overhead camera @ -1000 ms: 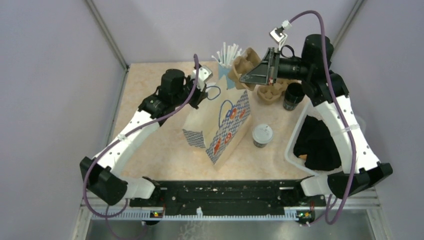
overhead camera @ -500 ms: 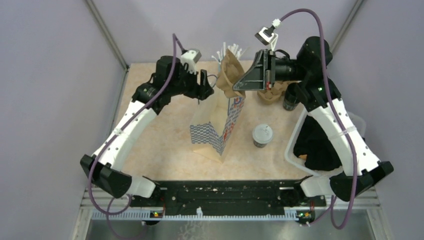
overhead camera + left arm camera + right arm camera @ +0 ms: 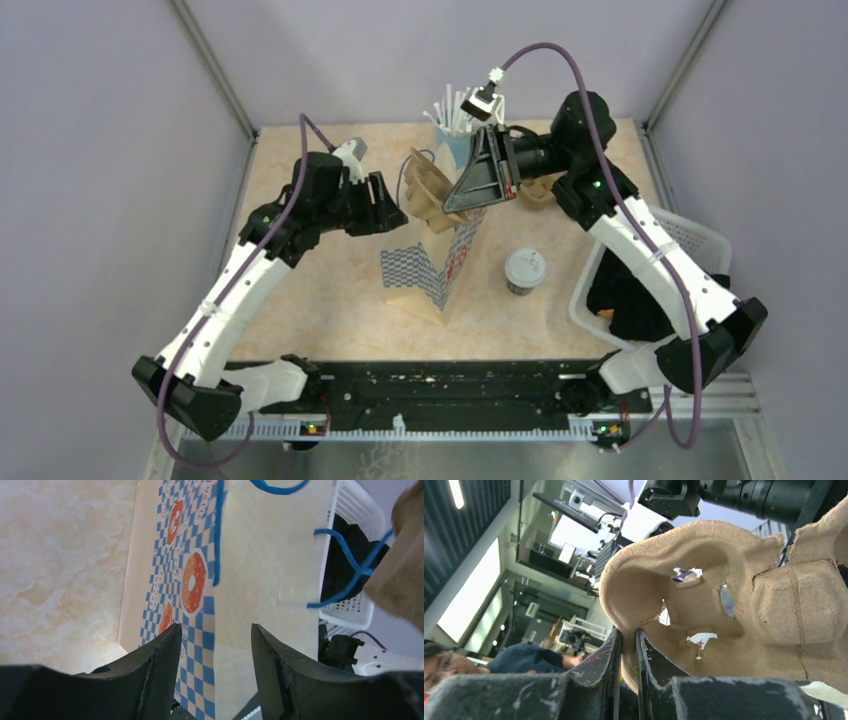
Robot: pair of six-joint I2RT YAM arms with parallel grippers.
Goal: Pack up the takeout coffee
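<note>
The takeout coffee (image 3: pixel 525 270), a dark cup with a round white lid, stands on the table to the right of the paper bag (image 3: pixel 440 268). The bag (image 3: pixel 240 580) is upright, with blue checks, donut prints and blue handles. My right gripper (image 3: pixel 449 203) holds a brown pulp cup carrier (image 3: pixel 427 193) over the bag's mouth. Its fingers (image 3: pixel 604 655) are shut on the rim of the carrier (image 3: pixel 704 600). My left gripper (image 3: pixel 393 205) stands open just left of the bag's top. Nothing lies between the left gripper's (image 3: pixel 215 630) fingers.
A light-blue cup of white straws (image 3: pixel 455 112) stands at the back. Another pulp carrier (image 3: pixel 537 194) lies behind the right arm. A white basket (image 3: pixel 690 240) holding black cloth sits at the right and shows in the left wrist view as the basket (image 3: pixel 350 545).
My left gripper opened, let go of the bag's handle and drew back to the left. The bag went from tilted to upright. The right arm carried the carrier leftward over the bag.
</note>
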